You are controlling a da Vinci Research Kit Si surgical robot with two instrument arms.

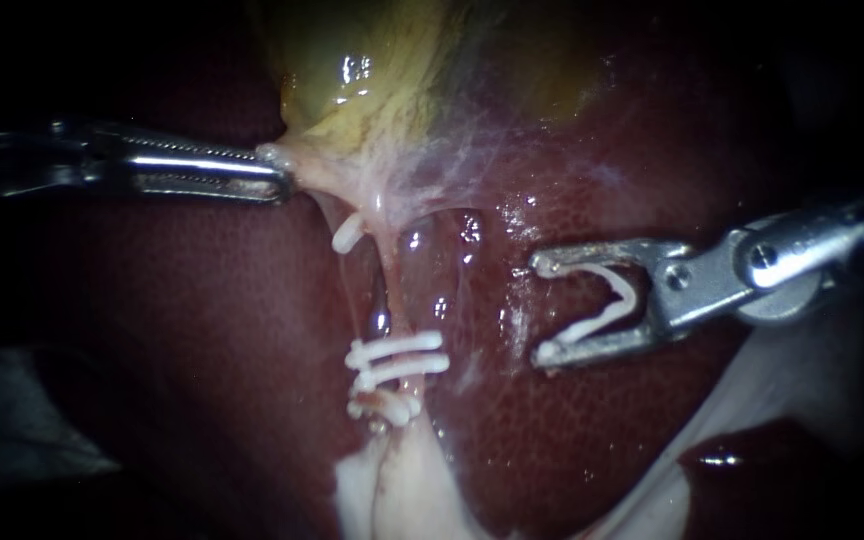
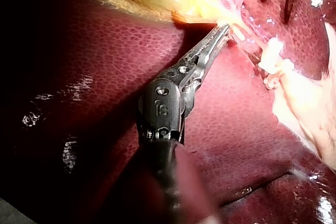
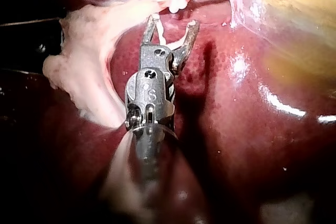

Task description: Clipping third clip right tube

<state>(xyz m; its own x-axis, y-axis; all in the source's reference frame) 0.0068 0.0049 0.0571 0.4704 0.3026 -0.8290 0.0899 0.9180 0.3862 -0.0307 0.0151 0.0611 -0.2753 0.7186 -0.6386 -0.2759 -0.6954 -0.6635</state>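
Dark red liver (image 1: 652, 450) fills the field; left instrument (image 1: 280, 181) pinches gallbladder (image 1: 372, 90) at ten o'clock; right instrument (image 1: 542, 308), at three o'clock, jaws spread holding a white clip (image 1: 592, 322), should straddle the central right tube (image 1: 430, 285) squarely, twelve-o'clock side of its two clips (image 1: 397, 358).

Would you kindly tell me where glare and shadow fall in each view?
Endoscope view: glare on the gallbladder and left instrument, the clip in the right instrument lit, corners dark. Left wrist view: glints on the liver. Right wrist view: bright streaks on the liver, a shadow beside the instrument.
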